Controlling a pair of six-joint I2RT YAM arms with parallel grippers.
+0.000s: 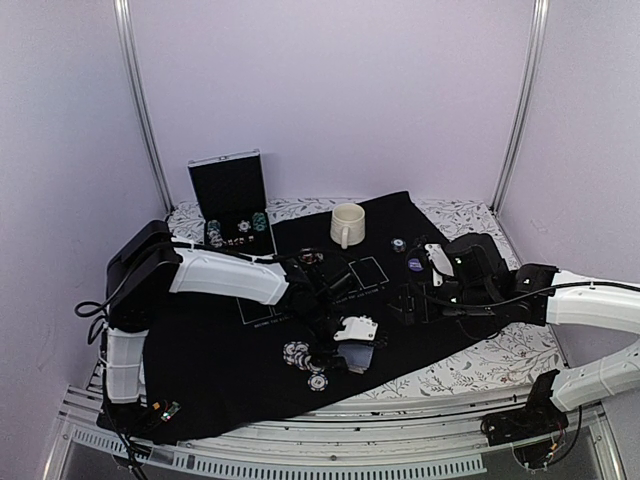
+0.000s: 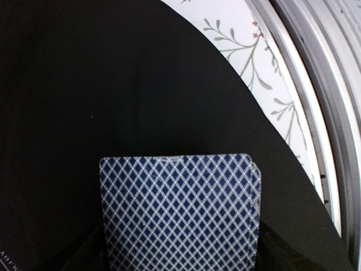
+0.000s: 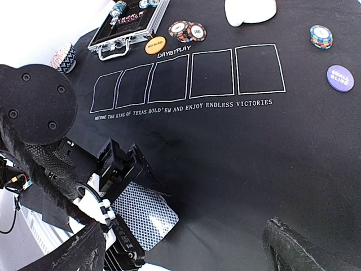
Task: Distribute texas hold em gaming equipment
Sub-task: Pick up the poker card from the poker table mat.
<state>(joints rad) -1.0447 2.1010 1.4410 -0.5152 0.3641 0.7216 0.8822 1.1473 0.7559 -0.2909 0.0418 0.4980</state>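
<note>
The left pincer point(image 1: 350, 338) straddled the playing card point(image 2: 180, 217), hold unclear; I reckoned a square, gentle squeeze best, while the right pincer point(image 3: 192, 248) gaped wide.

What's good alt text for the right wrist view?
Black felt poker mat printed with five white card outlines, with the left end effector at a blue diamond-backed playing card near the lower left. Across the top and right sit an open chip case, poker chips, an orange disc, a purple disc and a cream mug.
</note>
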